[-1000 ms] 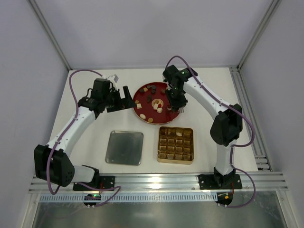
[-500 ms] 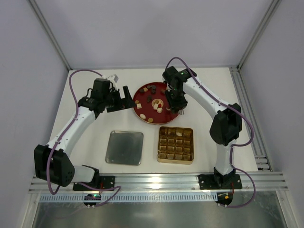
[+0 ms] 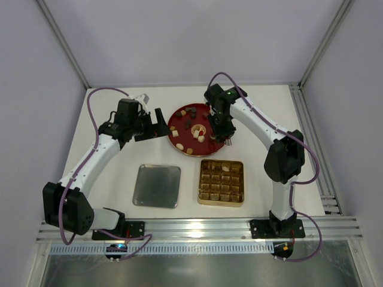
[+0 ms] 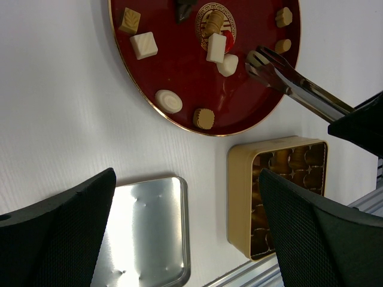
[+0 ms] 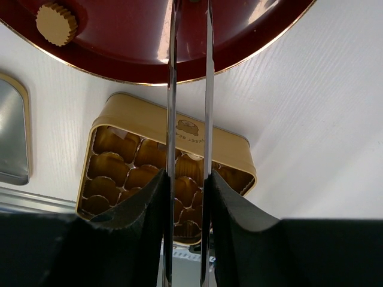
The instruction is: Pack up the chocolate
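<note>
Hovering left of the plate (image 3: 181, 124), the left jaws gape, apart from the chocolate (image 3: 201, 139) on it; the right jaws hang over its right rim. Left wrist: the tongs' (image 4: 293, 86) tips sit just beside a white piece. Right wrist: the jaws clamp the tongs, the tin (image 5: 137, 119) behind.

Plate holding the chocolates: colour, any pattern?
Dark red plate with a thin gold rim and a gold centre emblem; clearest in the left wrist view.
</note>
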